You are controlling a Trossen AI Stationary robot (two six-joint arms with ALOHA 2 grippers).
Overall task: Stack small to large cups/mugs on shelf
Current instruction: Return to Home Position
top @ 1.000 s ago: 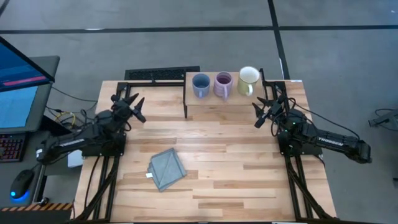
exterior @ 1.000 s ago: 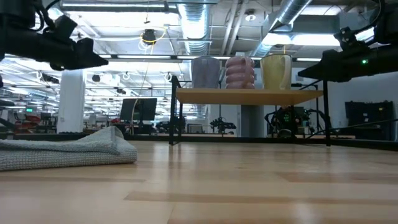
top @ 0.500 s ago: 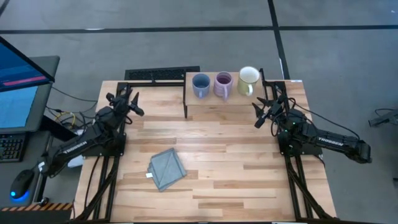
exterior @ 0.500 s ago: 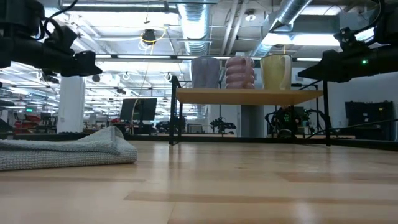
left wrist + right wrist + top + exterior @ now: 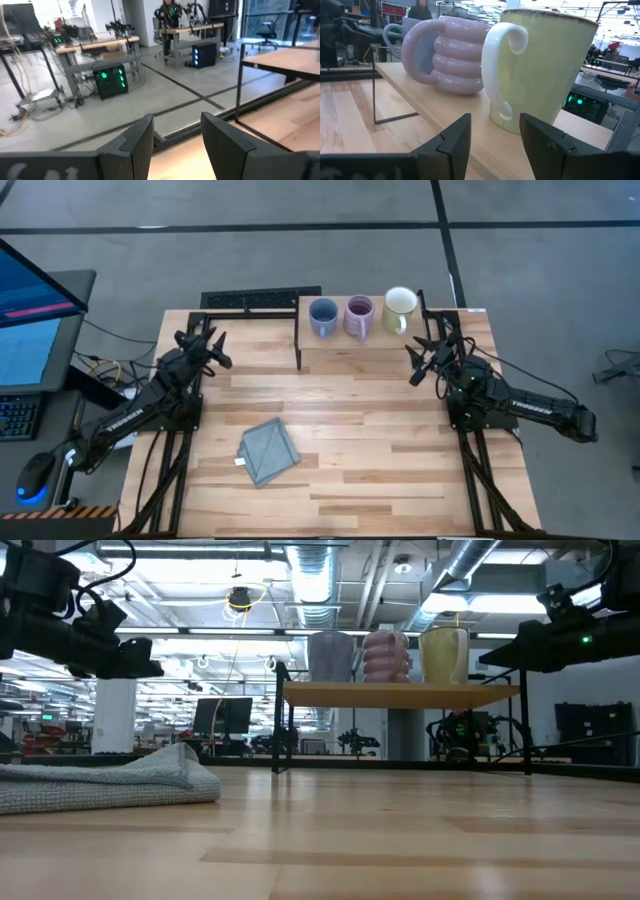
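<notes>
I see the blue mug (image 5: 323, 317), purple mug (image 5: 358, 316) and cream mug (image 5: 399, 310) lined up by size on the shelf (image 5: 360, 352), upper centre. My left hand (image 5: 207, 345) and right hand (image 5: 420, 360) flank it, fingers apart, empty, likely parked clear.

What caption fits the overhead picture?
Blue mug, purple mug and cream mug line the shelf; left gripper and right gripper hover open, empty.

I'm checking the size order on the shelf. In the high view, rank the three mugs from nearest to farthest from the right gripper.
1. Cream mug, at the right end of the shelf, nearest the right gripper.
2. Purple mug, in the middle.
3. Blue mug, at the left end.
</notes>
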